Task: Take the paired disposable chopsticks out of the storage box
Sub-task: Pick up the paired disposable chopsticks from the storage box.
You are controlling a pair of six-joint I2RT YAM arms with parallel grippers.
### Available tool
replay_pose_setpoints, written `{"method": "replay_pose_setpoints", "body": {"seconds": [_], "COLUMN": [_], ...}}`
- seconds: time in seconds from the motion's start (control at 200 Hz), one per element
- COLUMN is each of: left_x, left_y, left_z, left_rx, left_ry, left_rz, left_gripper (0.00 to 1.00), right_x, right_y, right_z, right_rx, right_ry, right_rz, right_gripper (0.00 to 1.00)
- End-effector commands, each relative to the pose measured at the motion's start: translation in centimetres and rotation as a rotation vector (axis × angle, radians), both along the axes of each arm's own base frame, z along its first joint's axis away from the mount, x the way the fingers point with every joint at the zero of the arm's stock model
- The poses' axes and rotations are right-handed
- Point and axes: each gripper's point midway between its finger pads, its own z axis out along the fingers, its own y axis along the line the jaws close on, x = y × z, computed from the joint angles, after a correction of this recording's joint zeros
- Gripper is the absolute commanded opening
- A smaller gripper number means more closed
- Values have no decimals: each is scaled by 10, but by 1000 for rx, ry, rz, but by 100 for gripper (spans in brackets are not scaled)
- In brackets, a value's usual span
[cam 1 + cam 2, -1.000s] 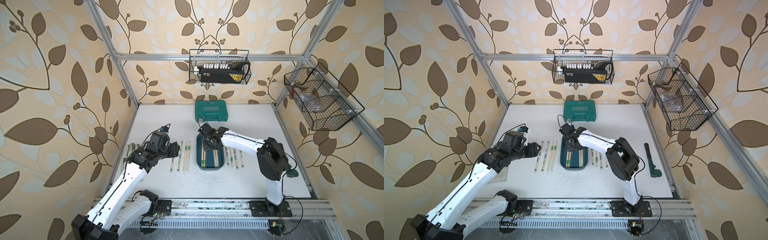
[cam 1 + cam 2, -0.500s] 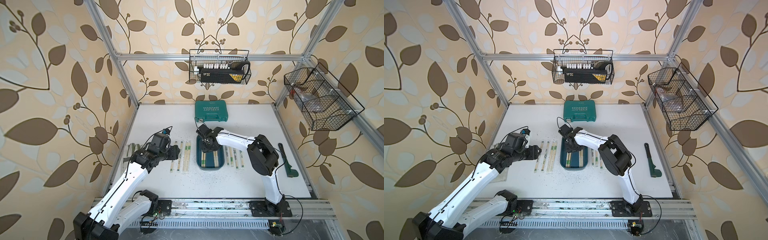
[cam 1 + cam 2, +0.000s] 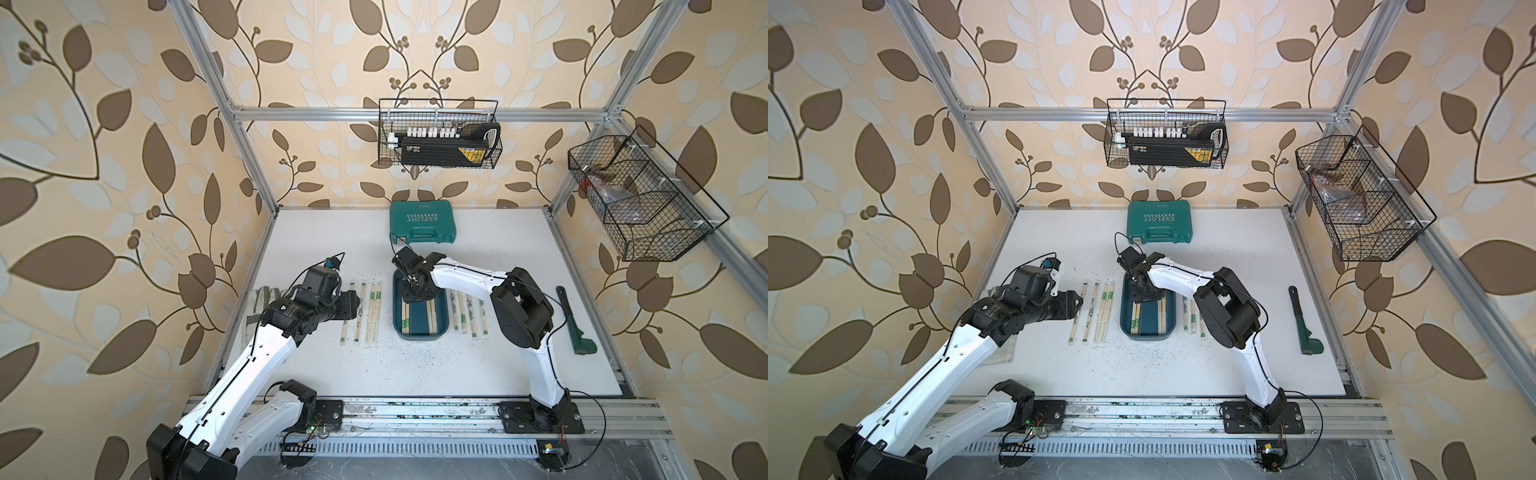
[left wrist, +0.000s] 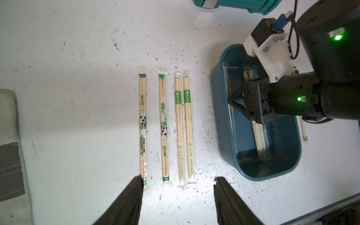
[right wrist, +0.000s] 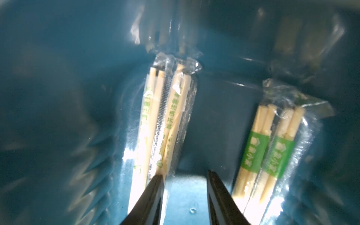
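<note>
1 second on, shows right elbow (image 3: 519, 307) nearer storage box (image 3: 419, 337), right gripper (image 5: 184, 173) spread empty between 2 paired disposable chopsticks (image 5: 259, 148) bundles inside, left gripper (image 4: 178, 177) spread by 4 pairs on table (image 4: 78, 97).

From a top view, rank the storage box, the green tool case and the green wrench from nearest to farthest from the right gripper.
1. storage box: nearest; the right gripper reaches down inside it, at its far end.
2. green tool case: next, just beyond the box, toward the back wall.
3. green wrench: farthest, well out on the robot's right side.
</note>
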Motion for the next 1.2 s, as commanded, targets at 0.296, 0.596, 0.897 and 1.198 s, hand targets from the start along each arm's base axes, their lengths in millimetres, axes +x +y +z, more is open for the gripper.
{"method": "replay_pose_setpoints", "body": {"seconds": [0.296,0.596,0.897,1.198], "left_x": [4,4,5,6], "left_y": [-6,-6,-6,-7], "left_z": [-2,-3,-6,-5], "left_rx": [1,5,11,13], "left_ry": [5,14,27,27], "left_rz": [-24,-24,-24,-24], "left_gripper": [63,64,64,65], "right_x": [-8,-1,-4,-8], "right_y": [8,5,4,-4], "right_z": [20,-8,-33,-47], "right_rx": [75,39,20,60], "right_ry": [1,28,76,120], "right_rz": [-4,-18,-24,-61], "right_gripper": [40,40,33,15]}}
